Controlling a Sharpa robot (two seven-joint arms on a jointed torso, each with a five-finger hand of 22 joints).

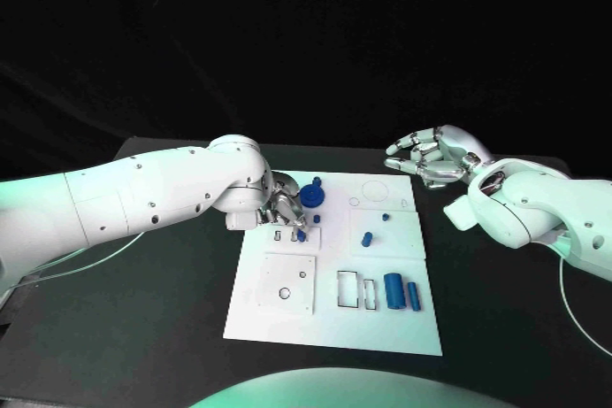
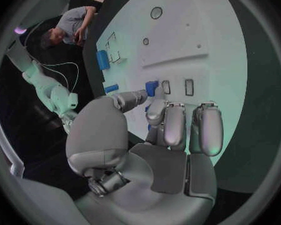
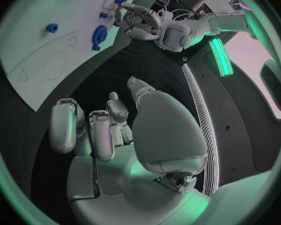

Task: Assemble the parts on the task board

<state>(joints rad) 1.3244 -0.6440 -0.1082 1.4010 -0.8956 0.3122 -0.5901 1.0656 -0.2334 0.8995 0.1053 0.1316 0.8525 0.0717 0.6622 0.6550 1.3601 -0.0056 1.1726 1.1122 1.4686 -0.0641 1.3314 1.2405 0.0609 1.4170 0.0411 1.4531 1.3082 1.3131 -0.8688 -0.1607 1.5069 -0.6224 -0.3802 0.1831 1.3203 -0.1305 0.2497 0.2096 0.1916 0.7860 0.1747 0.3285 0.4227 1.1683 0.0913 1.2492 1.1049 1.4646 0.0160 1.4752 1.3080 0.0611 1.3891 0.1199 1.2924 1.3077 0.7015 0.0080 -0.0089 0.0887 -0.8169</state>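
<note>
White board (image 1: 334, 324) lies mid-surface (image 1: 153, 337), with wide bare margins toward both side edges. The left robot hand (image 1: 283, 213) is down at the board's left edge, pinching a small blue part (image 2: 152, 88). The right robot hand (image 1: 436, 157) hovers off the board's far right corner, fingers loosely curled, holding nothing. 2 blue cylinders (image 1: 401, 291) lie near the board's near right edge.

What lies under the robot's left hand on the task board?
Under the left hand, a small blue part is pinched at the fingertips above the white task board. The spot directly beneath the fingers is covered.
</note>
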